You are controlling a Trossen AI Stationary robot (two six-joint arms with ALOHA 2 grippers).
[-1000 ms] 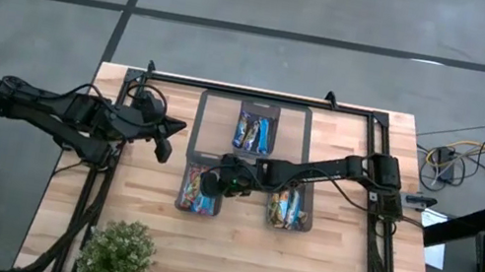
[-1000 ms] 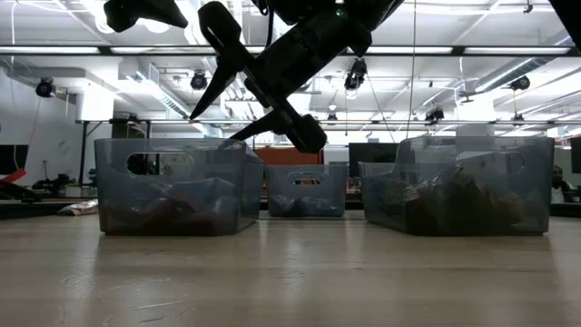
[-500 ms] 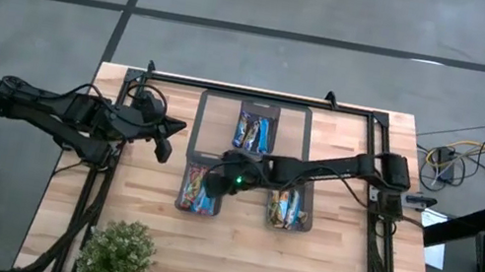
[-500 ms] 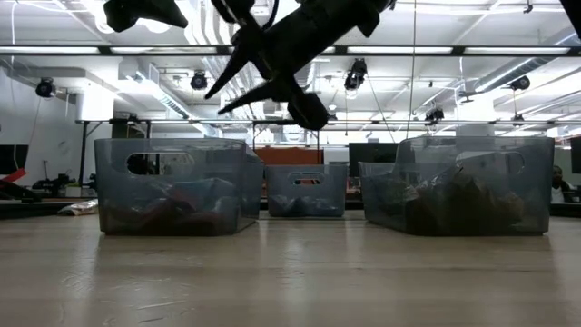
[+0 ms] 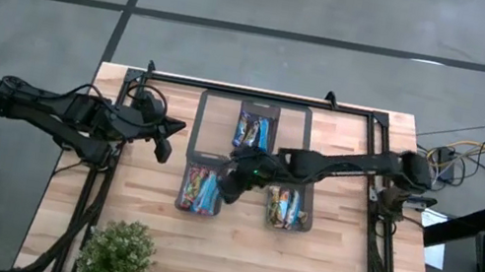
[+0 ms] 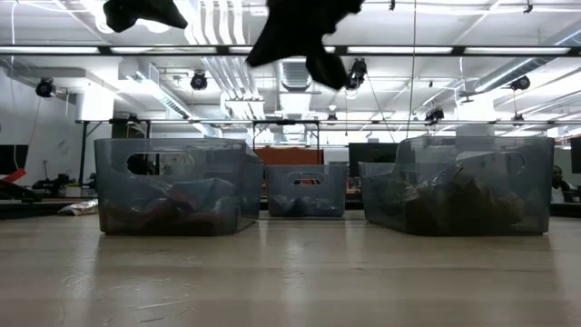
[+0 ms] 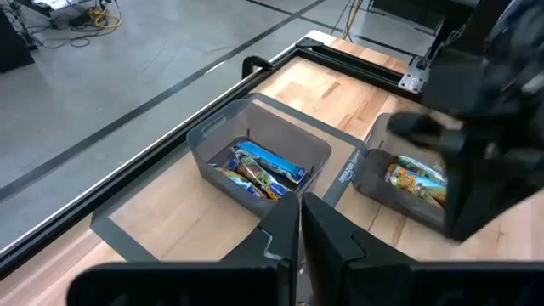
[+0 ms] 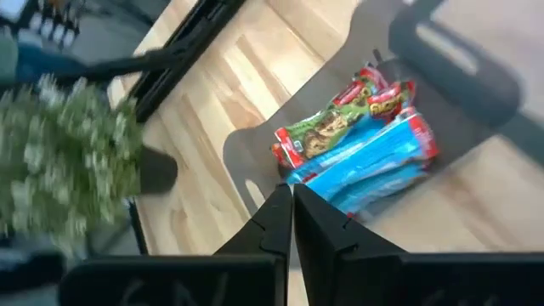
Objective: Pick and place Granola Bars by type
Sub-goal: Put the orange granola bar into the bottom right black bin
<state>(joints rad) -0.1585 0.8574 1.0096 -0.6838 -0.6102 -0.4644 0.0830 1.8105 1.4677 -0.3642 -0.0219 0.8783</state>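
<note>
Granola bars lie sorted in three grey bins on the table. Blue and red-green bars [image 8: 365, 144] fill the near-left bin [image 5: 200, 189]. Blue ones lie in the far middle bin [image 5: 254, 133], and golden ones in the near-right bin [image 5: 288, 207]. My right gripper [image 5: 228, 190] hangs shut and empty above the right rim of the near-left bin; its fingers [image 8: 287, 204] meet over the bin's edge. My left gripper [image 5: 163, 150] waits shut and empty [image 7: 300, 217] above the table, left of the bins.
A potted plant [image 5: 117, 252] stands at the near left corner. A black frame rail [image 5: 260, 92] runs along the far edge, with rails down both sides. Bare wood lies in front of the bins.
My right gripper has shut its fingers on nothing. It has risen from just above the near-left bin and moved a little toward the table's right edge. The bars and bins have stayed put.
</note>
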